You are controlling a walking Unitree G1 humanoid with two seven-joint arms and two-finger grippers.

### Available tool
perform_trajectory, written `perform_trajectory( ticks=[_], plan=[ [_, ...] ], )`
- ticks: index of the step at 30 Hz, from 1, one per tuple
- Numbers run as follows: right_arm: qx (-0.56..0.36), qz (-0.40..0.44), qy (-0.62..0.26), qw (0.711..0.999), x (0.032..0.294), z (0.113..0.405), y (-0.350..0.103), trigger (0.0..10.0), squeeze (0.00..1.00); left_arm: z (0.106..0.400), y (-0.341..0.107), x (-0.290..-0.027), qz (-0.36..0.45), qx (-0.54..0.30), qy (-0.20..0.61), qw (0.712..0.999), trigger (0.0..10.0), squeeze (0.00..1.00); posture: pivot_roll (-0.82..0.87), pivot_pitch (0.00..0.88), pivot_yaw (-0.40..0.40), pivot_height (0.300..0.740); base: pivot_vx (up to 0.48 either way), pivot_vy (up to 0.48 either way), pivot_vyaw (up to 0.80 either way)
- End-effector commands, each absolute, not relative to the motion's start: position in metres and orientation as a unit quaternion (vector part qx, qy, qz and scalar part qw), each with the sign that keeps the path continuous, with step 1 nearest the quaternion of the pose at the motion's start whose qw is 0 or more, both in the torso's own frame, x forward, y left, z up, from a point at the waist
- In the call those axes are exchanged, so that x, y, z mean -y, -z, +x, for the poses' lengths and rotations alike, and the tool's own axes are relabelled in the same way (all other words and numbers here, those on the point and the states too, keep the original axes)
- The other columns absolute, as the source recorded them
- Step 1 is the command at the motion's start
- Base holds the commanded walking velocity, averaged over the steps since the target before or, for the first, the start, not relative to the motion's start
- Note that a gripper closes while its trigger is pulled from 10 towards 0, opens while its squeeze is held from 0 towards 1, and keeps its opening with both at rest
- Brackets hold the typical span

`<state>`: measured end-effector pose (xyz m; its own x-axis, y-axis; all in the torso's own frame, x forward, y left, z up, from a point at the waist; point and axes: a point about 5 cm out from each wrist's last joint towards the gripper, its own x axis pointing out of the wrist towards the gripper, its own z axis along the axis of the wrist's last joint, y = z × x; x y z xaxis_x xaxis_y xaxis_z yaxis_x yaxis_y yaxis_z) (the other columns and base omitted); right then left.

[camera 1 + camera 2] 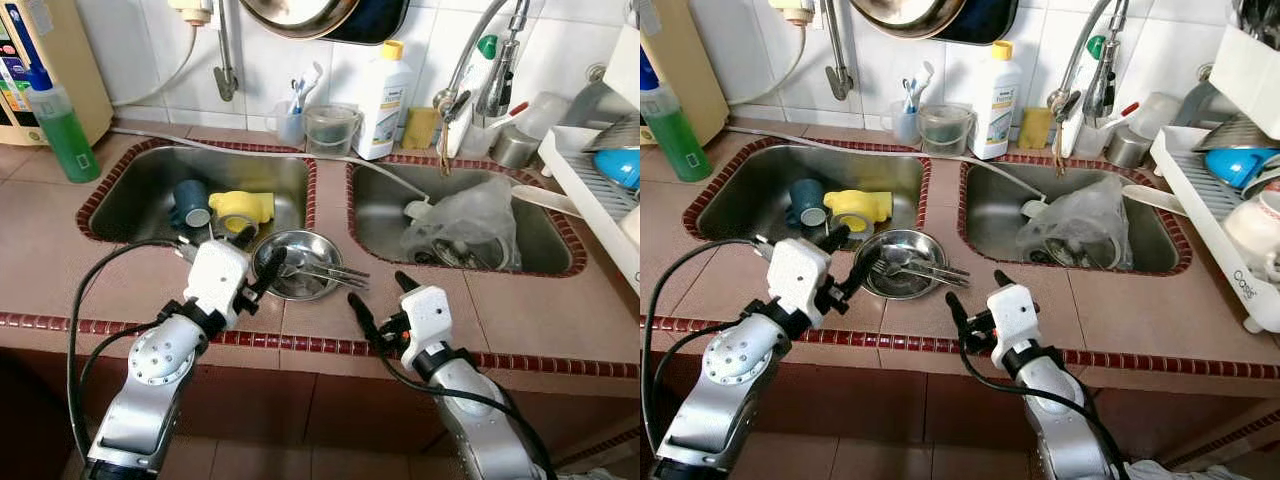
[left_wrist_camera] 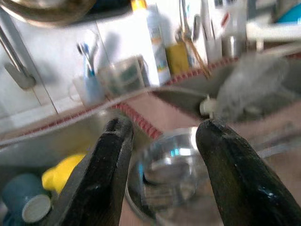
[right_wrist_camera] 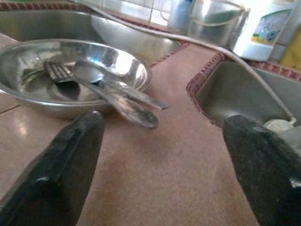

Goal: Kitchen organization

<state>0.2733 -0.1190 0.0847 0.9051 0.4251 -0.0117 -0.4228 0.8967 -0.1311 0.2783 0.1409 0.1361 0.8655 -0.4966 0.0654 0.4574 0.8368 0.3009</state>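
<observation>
While both claws gape — left claw [image 1: 258, 262] at steel bowl [image 1: 297, 262] rim, right claw [image 1: 378, 294] beside — two utensils, perhaps three.

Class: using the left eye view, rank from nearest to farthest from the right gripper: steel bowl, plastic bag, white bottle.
From the right gripper:
1. Steel bowl, on the counter toward its left.
2. Plastic bag, in the right-hand sink.
3. White bottle, back by the tiled wall.

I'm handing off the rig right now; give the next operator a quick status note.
Left tool: open, at the near rim of the steel bowl, holding nothing.
Right tool: open, low over the counter just right of the bowl, holding nothing.
Bowl sits on the counter at the left sink's front right corner, fork and spoon inside.
Cup and yellow mug lie in the left sink.
Done: nothing gripped yet. Left: everything.
</observation>
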Motion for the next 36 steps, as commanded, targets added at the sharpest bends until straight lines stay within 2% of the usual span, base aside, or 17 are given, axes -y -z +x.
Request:
perform_trajectory(
  ticks=[1,15,17,18,19,22,24,36],
  plan=[
    [0.016,-0.072,-0.214,0.974,0.125,0.278,-0.087,10.0,0.0,0.277,-0.133,-0.14,0.151,0.068,0.259,0.952,10.0,0.0,0.1,0.027,-0.034,0.74,0.0,0.0,0.0],
    [0.027,-0.018,-0.234,0.972,0.125,0.296,-0.091,10.0,0.0,0.278,-0.141,-0.136,0.14,0.089,0.25,0.954,10.0,0.0,0.11,0.033,-0.044,0.74,0.0,0.0,0.0],
    [0.024,-0.006,-0.24,0.97,0.124,0.296,-0.089,9.1,0.0,0.278,-0.143,-0.136,0.14,0.092,0.248,0.954,10.0,0.0,0.12,0.033,-0.046,0.74,0.0,0.0,0.0],
    [0.016,0.005,-0.251,0.968,0.121,0.294,-0.086,8.3,0.0,0.278,-0.145,-0.136,0.139,0.094,0.247,0.954,10.0,0.0,0.12,0.033,-0.046,0.74,0.0,0.0,0.0],
    [0.016,0.005,-0.251,0.968,0.121,0.294,-0.086,8.3,0.0,0.278,-0.145,-0.136,0.139,0.094,0.247,0.954,10.0,0.0,0.12,0.033,-0.046,0.74,0.0,0.0,0.0],
    [0.004,0.024,-0.269,0.963,0.116,0.291,-0.081,9.6,0.0,0.278,-0.147,-0.136,0.139,0.099,0.245,0.954,10.0,0.0,0.13,0.034,-0.052,0.74,0.0,0.0,0.0],
    [0.003,0.036,-0.276,0.96,0.114,0.29,-0.08,10.0,0.0,0.278,-0.147,-0.136,0.139,0.1,0.244,0.954,10.0,0.0,0.13,0.032,-0.052,0.74,0.0,0.0,0.0],
    [-0.015,0.037,-0.312,0.949,0.099,0.272,-0.071,10.0,0.0,0.277,-0.151,-0.135,0.138,0.108,0.239,0.955,10.0,0.0,0.13,0.025,-0.062,0.74,0.0,0.0,0.0]
  ],
)
